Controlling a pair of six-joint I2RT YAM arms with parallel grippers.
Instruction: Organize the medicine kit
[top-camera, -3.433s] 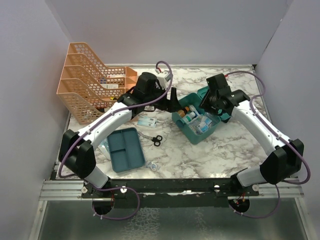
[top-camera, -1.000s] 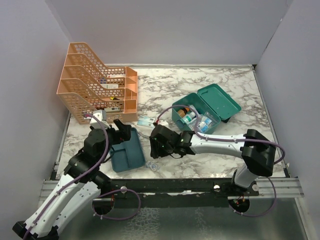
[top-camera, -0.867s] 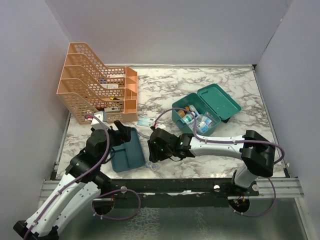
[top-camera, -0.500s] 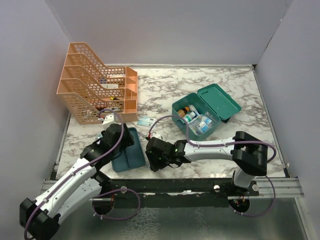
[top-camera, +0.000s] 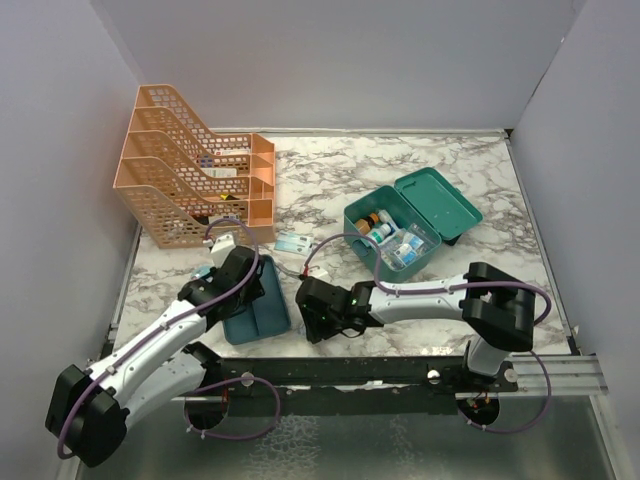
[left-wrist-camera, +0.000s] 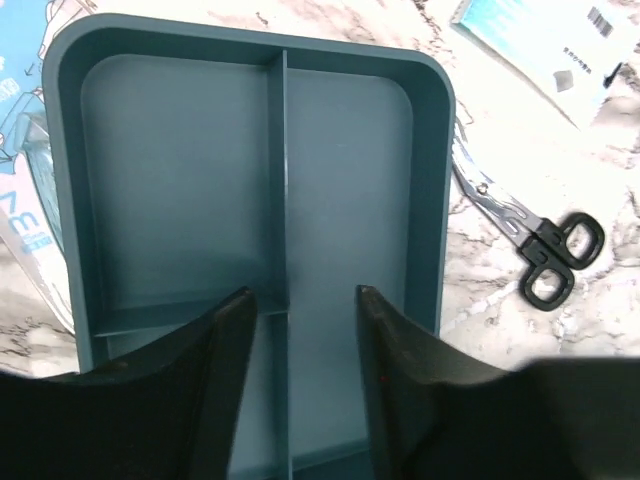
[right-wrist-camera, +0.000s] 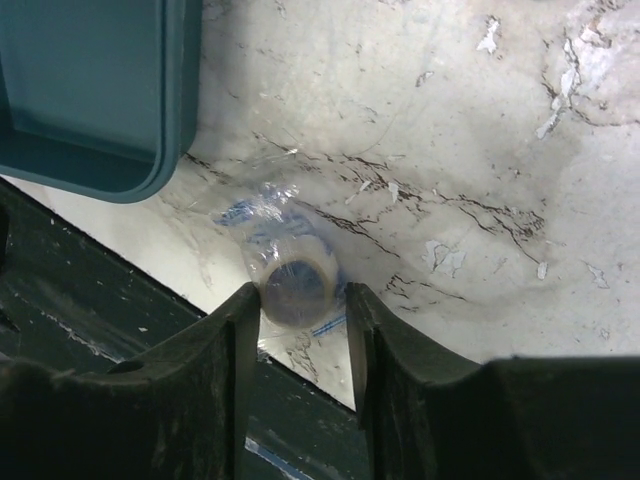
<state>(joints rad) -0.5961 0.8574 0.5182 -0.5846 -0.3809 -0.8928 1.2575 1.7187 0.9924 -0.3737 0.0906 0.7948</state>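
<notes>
Showing nothing legible. Carrying a barcode and tiny unreadable print on the pale blue box (left-wrist-camera: 545, 45); cutting off large blue letters on the clear packet (left-wrist-camera: 22, 200) at the frame edge; blurring blue print on the plastic wrapper (right-wrist-camera: 265, 225).

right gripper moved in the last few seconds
Yes, the right gripper moved down-left in view, from the medicine kit to beside the teal tray.

The near end of the divided tray (left-wrist-camera: 350, 200) lies hidden behind the fingers (left-wrist-camera: 225, 390) of the left gripper (left-wrist-camera: 300, 300); the packet (left-wrist-camera: 28, 215) at its left and the box (left-wrist-camera: 545, 45) past its far right corner are cropped; the wrapped roll (right-wrist-camera: 297, 285) off its corner is blurred.
</notes>
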